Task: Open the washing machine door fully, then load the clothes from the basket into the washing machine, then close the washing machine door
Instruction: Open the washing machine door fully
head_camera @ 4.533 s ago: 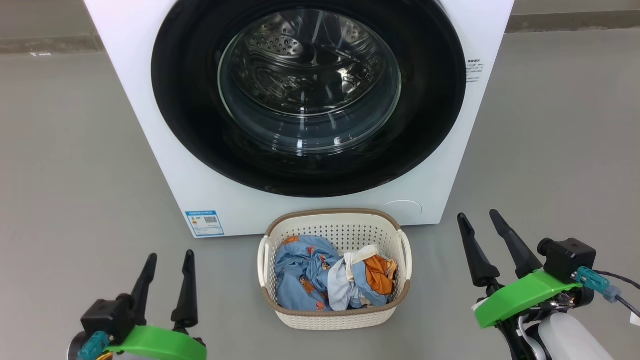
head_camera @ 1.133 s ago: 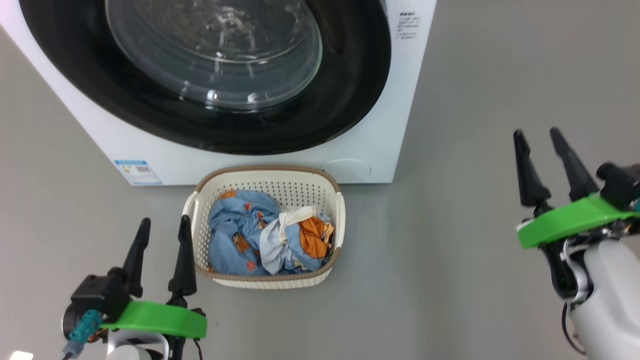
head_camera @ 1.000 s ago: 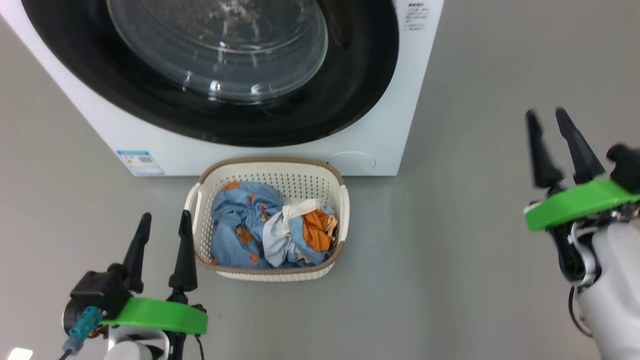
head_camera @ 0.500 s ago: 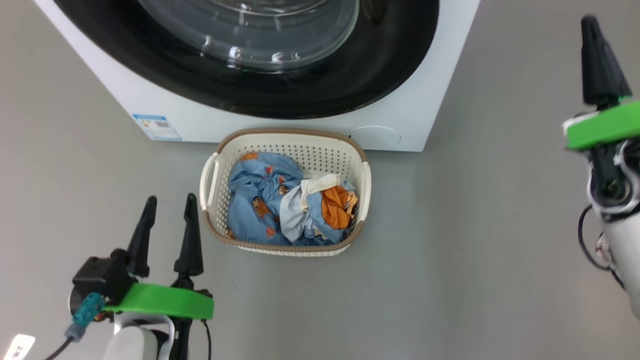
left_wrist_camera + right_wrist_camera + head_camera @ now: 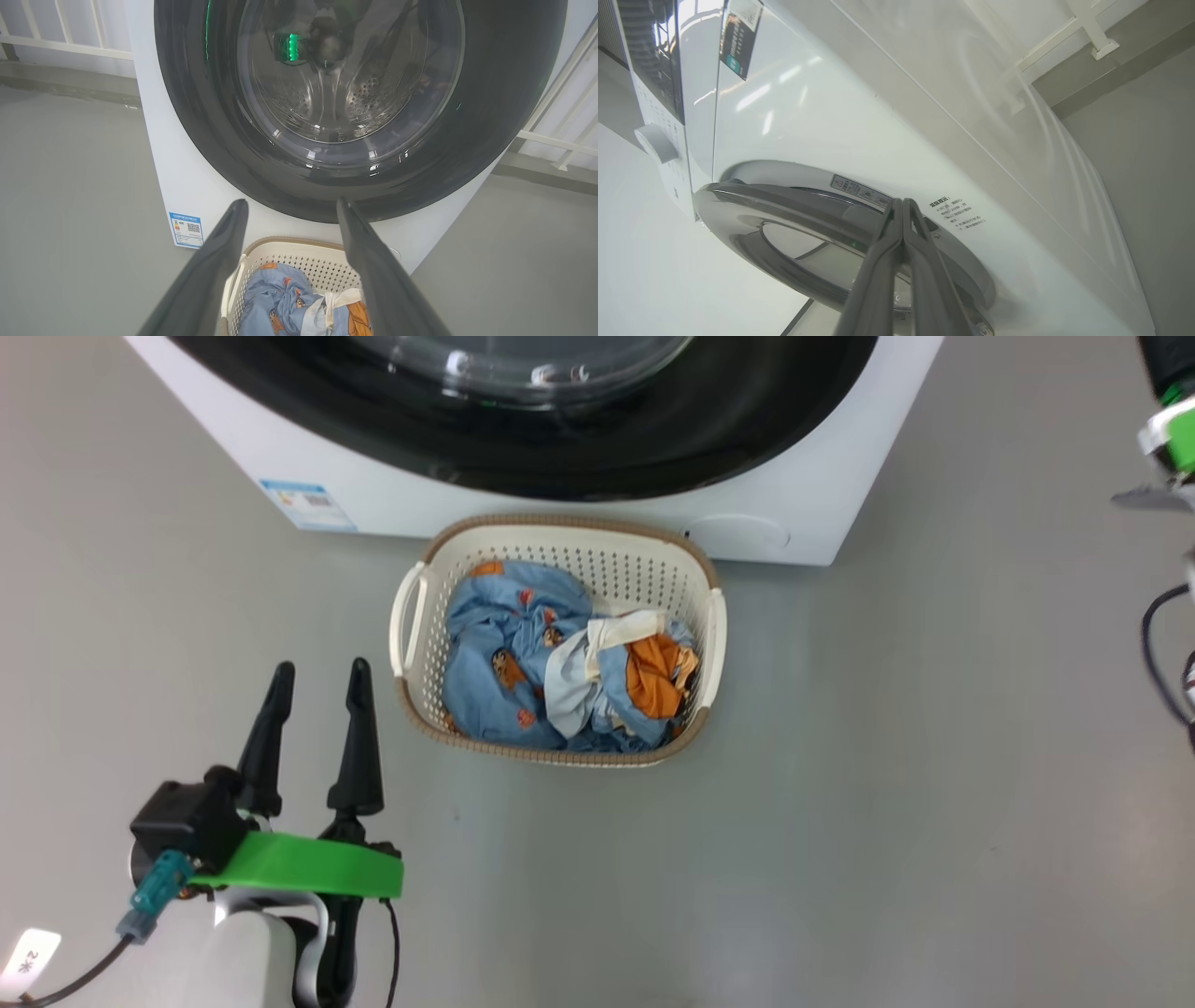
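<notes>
Right jaws closed empty, left jaws spread; we should hook behind the glossy black-rimmed round glass door [image 5: 495, 93], pulling steadily.

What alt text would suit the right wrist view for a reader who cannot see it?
The right gripper, its two dark fingers pressed shut, points at the rim of the washing machine door, seen edge-on against the white washing machine.

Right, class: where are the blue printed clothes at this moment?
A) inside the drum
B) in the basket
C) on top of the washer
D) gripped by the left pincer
B: the clothes lie heaped in the basket, and the left pincer stands open and empty to one side of it.
</notes>
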Available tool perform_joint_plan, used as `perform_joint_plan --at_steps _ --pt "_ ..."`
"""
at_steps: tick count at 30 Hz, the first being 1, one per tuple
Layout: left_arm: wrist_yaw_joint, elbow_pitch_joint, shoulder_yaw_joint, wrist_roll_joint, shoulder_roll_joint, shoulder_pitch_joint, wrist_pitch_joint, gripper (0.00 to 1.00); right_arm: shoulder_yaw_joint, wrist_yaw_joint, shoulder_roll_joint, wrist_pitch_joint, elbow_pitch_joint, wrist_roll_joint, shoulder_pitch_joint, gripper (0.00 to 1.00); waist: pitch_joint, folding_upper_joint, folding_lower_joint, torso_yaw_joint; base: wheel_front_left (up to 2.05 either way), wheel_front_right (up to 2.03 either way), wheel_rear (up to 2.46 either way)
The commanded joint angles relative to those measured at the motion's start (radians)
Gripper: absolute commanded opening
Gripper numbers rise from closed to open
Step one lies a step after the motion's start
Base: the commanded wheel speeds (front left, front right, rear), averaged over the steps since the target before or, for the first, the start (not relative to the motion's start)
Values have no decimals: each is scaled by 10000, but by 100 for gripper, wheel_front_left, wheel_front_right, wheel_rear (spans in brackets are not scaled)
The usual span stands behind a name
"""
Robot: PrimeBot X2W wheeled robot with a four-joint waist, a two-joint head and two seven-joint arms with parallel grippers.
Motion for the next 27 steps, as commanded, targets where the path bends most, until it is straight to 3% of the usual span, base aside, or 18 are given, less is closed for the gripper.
perform_joint_plan --at_steps 1,6,11,27 --pt "-41 -236 292 8 166 -238 -105 100 68 56 -143 209 -210 331 -225 0 288 0 -1 166 0 0 0" --pt "-51 -194 271 -48 157 -369 -105 100 -182 56 -213 1279 -9 1672 -748 0 561 0 -1 312 0 0 0" --pt "-56 -191 199 -238 153 -476 -105 100 -160 56 -314 2287 429 2258 -1299 0 799 0 -1 475 0 0 0" --pt "130 -301 -248 -863 151 -621 -105 100 387 56 -12 4274 1772 2613 -3455 0 1401 0 -1 926 0 0 0"
